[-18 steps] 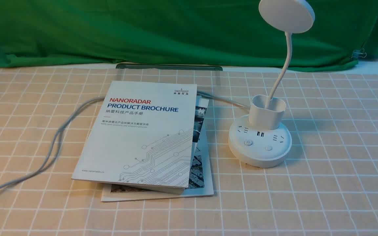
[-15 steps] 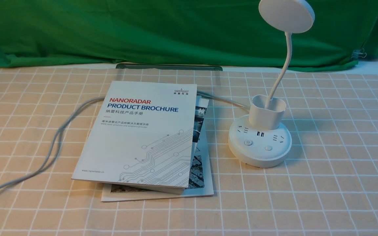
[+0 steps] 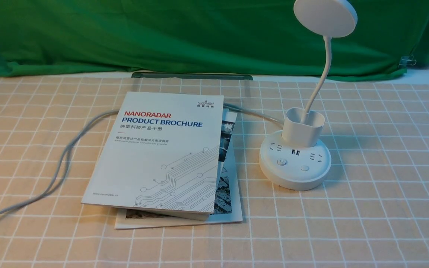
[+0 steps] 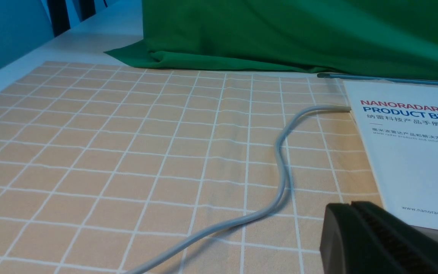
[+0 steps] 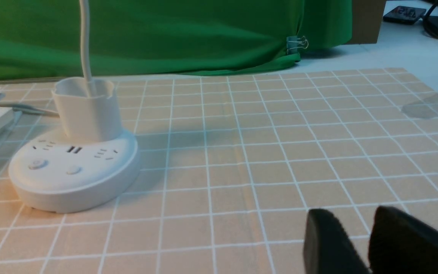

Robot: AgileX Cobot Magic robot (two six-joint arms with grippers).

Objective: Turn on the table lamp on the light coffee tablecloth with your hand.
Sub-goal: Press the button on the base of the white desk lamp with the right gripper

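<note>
Your right end effector (image 5: 363, 228), fingers (image 5: 329, 243) partly open, hangs well apart from the table lamp (image 3: 296, 156) right of centre on the light coffee tablecloth (image 3: 385, 208), so a skewed jab may hit the wrong one of its buttons (image 3: 281, 162) or shove its base.

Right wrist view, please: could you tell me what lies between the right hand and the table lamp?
Only bare light coffee tablecloth. The right wrist view shows nothing but its grid squares from the right hand to the table lamp base.
</note>
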